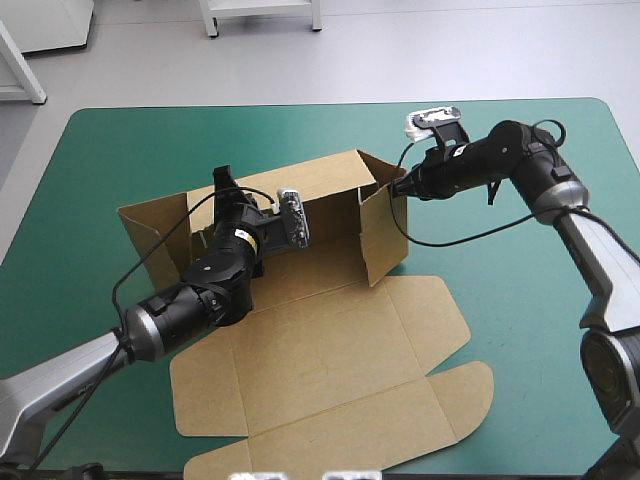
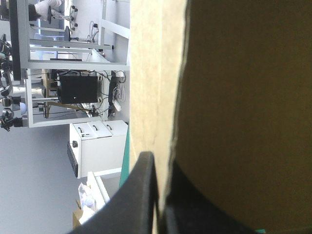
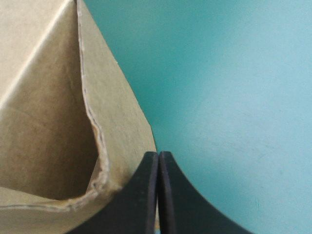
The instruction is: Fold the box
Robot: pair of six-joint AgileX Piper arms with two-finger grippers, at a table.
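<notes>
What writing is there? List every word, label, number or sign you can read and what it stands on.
None can be read.
The box is plain brown board with no print, in all three views.
The teal-green cover bears no marking.
A small pale label on the left arm is too small to read.

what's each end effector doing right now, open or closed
left end effector: closed on the box, its wall pinched.
right end effector: closed, gripping nothing, right beside a box flap.
</notes>
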